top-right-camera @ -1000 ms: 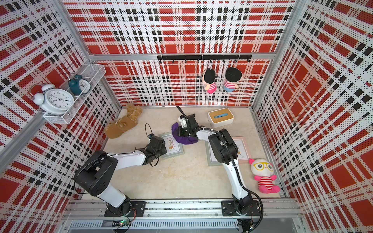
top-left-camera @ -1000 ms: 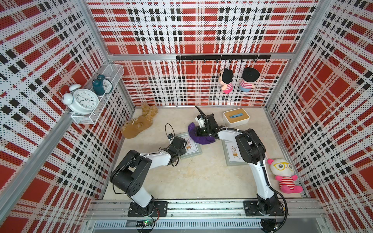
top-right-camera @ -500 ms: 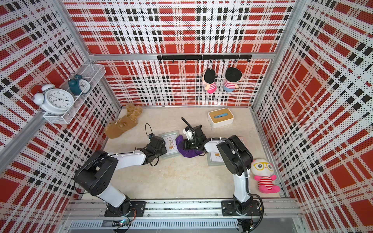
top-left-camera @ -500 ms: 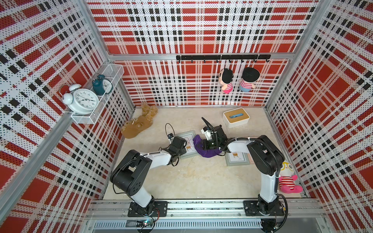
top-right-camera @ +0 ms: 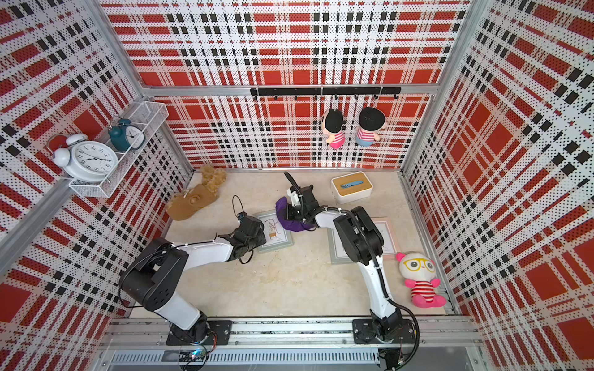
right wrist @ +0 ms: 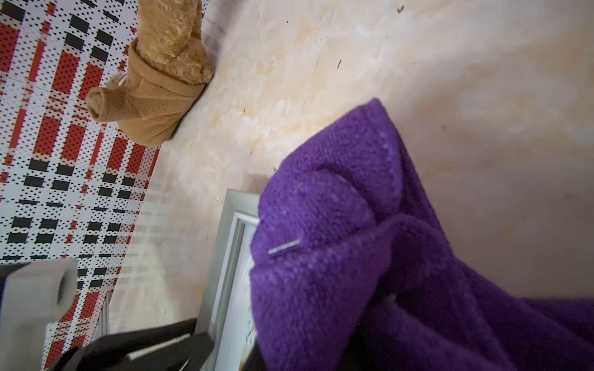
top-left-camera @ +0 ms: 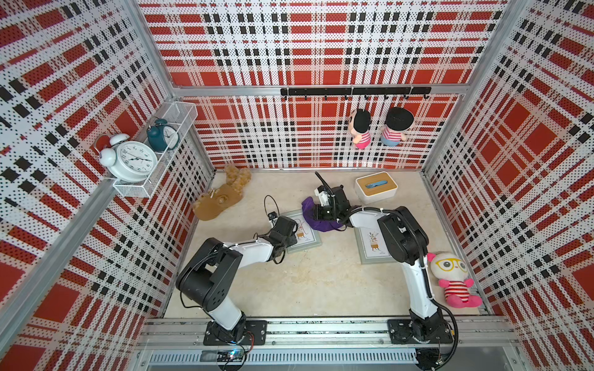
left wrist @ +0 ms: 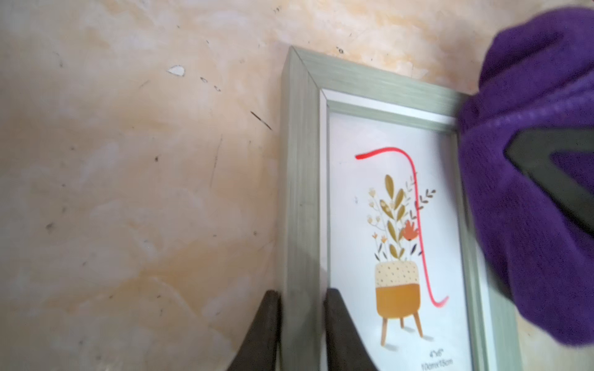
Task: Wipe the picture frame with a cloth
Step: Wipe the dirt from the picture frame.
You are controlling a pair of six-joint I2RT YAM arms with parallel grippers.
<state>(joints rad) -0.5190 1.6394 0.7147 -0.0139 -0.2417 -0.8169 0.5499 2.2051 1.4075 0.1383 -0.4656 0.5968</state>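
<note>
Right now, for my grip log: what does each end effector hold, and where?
Left end effector: grey-green picture frame, by its side rail. Right end effector: deep purple cloth, by a bunched fold.

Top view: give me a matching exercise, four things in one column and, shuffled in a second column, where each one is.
Things:
1. cloth
2. white alarm clock
3. brown plush toy
4. doll with glasses

Places:
A. on the table by the right wall
B. on the table by the left wall
C. over a corner of the left picture frame
D. in the wire shelf

Pairs: 1-C, 2-D, 3-B, 4-A
</note>
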